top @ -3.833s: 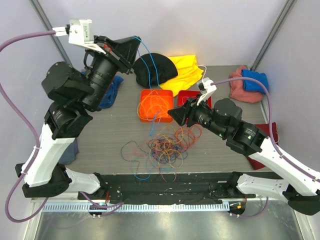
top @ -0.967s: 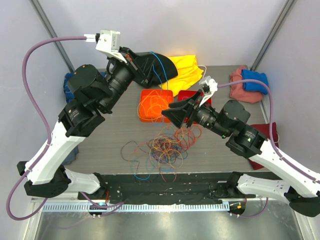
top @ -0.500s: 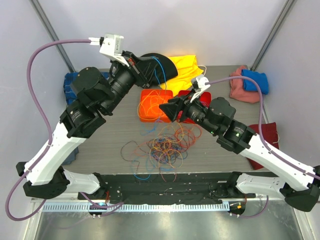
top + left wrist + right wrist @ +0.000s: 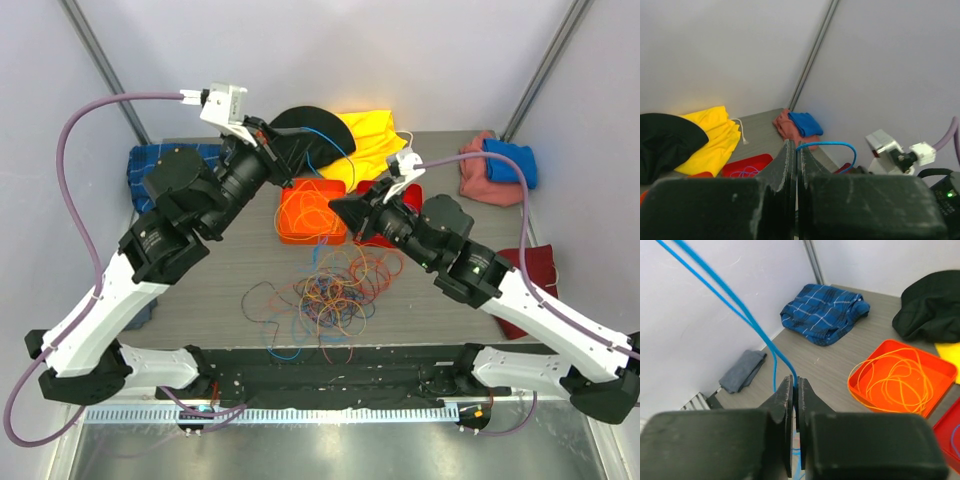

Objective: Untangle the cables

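A tangle of coloured cables (image 4: 335,290) lies on the grey table near the front middle. A blue cable (image 4: 340,150) runs from it up to both grippers. My left gripper (image 4: 318,137) is raised over the back of the table and is shut on the blue cable (image 4: 832,145), which loops out of its tips. My right gripper (image 4: 335,208) hovers over the orange tray and is shut on the same blue cable (image 4: 757,327), which rises up and to the left from its tips.
An orange tray (image 4: 290,232) holds an orange cable (image 4: 900,380). A red tray (image 4: 372,190) holds a purple cable. Black (image 4: 300,118) and yellow (image 4: 372,140) cloths lie at the back, a blue plaid cloth (image 4: 825,315) at left, pink and blue cloths (image 4: 495,165) at right.
My left gripper has moved right and lower with the blue cable. My right gripper has swung left and back over the orange tray and closed on the cable.
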`<state>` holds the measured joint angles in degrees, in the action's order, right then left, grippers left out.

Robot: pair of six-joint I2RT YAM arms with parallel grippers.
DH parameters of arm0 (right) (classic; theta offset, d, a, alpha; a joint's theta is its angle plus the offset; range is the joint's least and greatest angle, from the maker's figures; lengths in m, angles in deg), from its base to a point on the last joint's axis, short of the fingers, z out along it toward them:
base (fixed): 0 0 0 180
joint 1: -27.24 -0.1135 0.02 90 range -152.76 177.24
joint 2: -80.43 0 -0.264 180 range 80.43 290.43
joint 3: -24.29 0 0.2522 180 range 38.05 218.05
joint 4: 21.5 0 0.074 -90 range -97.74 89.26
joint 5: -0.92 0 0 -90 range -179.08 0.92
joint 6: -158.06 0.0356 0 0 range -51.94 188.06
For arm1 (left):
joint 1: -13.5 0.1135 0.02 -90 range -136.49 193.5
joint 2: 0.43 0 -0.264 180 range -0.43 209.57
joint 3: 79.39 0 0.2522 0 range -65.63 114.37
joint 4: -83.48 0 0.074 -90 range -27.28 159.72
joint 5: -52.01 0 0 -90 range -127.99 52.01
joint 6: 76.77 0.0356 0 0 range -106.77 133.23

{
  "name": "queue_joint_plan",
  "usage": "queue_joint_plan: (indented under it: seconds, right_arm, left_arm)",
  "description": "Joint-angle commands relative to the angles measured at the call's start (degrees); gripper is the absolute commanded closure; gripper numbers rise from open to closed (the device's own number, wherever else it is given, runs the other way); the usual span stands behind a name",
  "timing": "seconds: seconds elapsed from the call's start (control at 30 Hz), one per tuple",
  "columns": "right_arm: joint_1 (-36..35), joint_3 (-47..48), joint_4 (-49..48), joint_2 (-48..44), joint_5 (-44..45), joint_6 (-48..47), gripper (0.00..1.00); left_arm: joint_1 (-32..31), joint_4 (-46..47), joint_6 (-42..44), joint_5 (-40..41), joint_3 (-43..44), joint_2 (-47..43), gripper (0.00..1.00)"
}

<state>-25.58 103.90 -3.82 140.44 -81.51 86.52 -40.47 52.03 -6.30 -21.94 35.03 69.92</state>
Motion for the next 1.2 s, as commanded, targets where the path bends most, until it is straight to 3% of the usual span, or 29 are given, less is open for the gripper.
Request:
queue_joint_plan:
  seconds: [0.0,0.17,0.2,0.27,0.3,0.4,0.5,0.53,0.73,0.93,1.17]
  right_arm:
    - [-0.27,2.18,-1.38,-5.41,4.80,-1.66,0.99]
    - [-0.27,6.13,2.39,-8.59,7.37,-3.87,0.99]
    - [-0.27,8.23,3.10,-8.77,7.54,-4.22,0.99]
    - [-0.27,10.35,4.94,-8.86,7.37,-4.83,0.99]
    - [-0.27,12.10,5.39,-8.86,7.37,-4.84,0.99]
    - [-0.27,14.65,6.71,-8.42,6.67,-4.84,0.99]
    - [-0.27,15.37,6.98,-8.24,6.23,-4.13,0.99]
    - [-0.27,15.45,6.98,-8.15,6.23,-3.78,0.99]
    - [-0.18,15.45,6.89,-7.63,6.05,-1.67,0.99]
    - [-0.27,14.93,7.15,-6.84,6.22,-0.97,0.99]
    - [-0.27,13.96,6.18,-5.87,5.70,0.17,0.99]
  left_arm:
    - [0.19,1.87,0.54,4.24,-3.00,-3.98,1.00]
    - [0.19,2.49,-0.68,11.97,-13.80,-9.69,0.99]
    - [0.27,2.75,-1.90,13.81,-18.26,-10.66,0.94]
    - [0.19,3.28,-3.67,15.32,-23.56,-14.00,0.81]
    - [0.27,3.54,-5.15,16.19,-28.37,-15.14,0.59]
    - [0.19,4.24,-7.63,16.56,-33.85,-18.83,0.28]
    - [0.19,7.05,-8.95,15.59,-39.22,-21.91,0.20]
    - [0.19,9.32,-8.95,14.54,-41.58,-22.88,0.07]
    - [0.27,17.42,-7.54,9.10,-49.32,-28.42,0.05]
    - [0.19,34.03,-6.14,1.97,-60.23,-37.91,0.04]
    - [-0.95,33.52,-6.49,-7.88,-56.20,-31.07,0.00]
